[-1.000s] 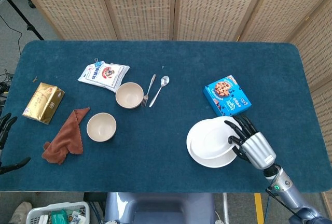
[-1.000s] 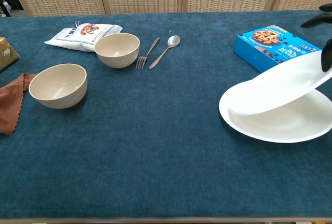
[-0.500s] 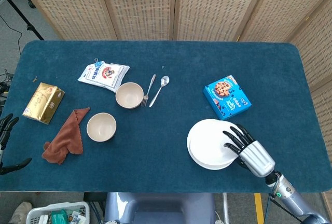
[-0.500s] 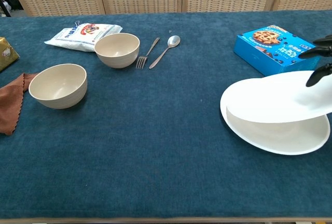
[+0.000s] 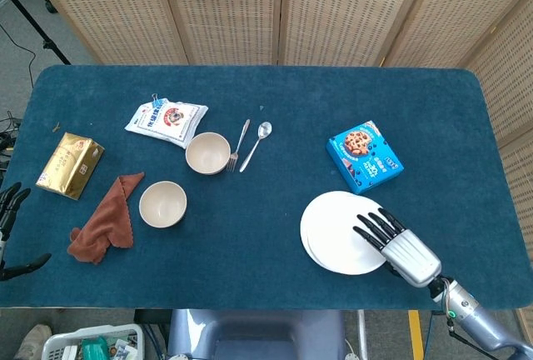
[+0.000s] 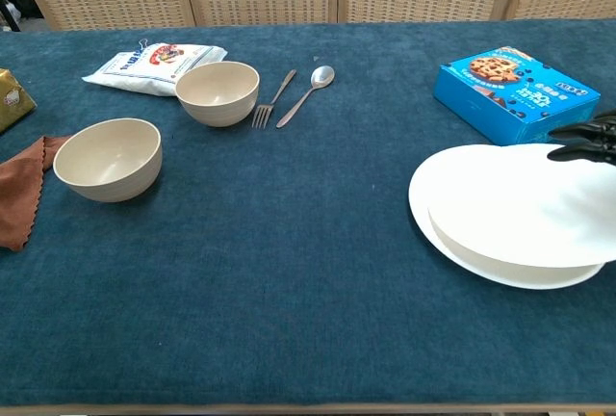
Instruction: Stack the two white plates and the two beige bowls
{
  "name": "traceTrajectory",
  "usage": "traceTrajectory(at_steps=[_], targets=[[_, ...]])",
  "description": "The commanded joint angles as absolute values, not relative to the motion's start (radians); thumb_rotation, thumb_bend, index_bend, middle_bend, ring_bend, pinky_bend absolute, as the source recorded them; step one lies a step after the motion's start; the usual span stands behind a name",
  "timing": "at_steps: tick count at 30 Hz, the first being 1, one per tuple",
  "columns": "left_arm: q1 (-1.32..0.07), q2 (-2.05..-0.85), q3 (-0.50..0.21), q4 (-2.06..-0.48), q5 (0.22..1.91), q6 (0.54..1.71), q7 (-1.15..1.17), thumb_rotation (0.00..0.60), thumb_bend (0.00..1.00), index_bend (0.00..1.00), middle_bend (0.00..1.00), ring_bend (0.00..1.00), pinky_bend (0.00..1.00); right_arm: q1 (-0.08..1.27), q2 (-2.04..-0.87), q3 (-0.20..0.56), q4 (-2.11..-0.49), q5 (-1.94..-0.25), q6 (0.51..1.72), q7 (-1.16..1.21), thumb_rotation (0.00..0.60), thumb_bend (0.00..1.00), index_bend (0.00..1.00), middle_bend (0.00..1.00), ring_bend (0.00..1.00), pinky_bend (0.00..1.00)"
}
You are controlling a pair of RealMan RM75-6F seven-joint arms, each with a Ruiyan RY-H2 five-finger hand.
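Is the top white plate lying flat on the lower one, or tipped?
Nearly flat: the top plate rests on the lower plate, right hand over its edge.

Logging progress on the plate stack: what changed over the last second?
The right hand lowered the tilted upper plate until it lies nearly flat on the lower plate, fingers resting on top. Both bowls, cutlery, and cookie box stayed put.

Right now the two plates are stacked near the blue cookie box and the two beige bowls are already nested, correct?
Not quite. The plates are stacked by the cookie box, but the bowls are not nested: one bowl and the other bowl sit apart, as the head view shows.
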State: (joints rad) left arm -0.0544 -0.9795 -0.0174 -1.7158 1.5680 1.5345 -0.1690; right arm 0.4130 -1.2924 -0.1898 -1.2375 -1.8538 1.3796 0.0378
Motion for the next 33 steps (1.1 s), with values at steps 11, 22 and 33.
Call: traceTrajectory(at_steps=[11, 22, 33], targets=[[-0.056, -0.982, -0.015, -1.718, 1.571, 1.532, -0.162, 0.600, 0.06, 0.00, 0.00, 0.00, 0.00, 0.434, -1.123, -0.198, -1.419, -1.801, 1.252, -0.067, 0.600, 0.00, 0.00, 0.00, 0.00, 0.00], [-0.058, -0.979, -0.017, -1.718, 1.565, 1.528, -0.168, 0.600, 0.06, 0.00, 0.00, 0.00, 0.00, 0.453, -1.029, -0.206, -1.513, -1.811, 1.191, -0.075, 0.600, 0.00, 0.11, 0.01, 0.00, 0.00], [-0.062, -0.981, -0.015, -1.719, 1.570, 1.522, -0.162, 0.600, 0.06, 0.00, 0.00, 0.00, 0.00, 0.388, -1.087, -0.212, -1.344, -1.888, 1.339, -0.001, 0.600, 0.00, 0.18, 0.08, 0.04, 0.08]])
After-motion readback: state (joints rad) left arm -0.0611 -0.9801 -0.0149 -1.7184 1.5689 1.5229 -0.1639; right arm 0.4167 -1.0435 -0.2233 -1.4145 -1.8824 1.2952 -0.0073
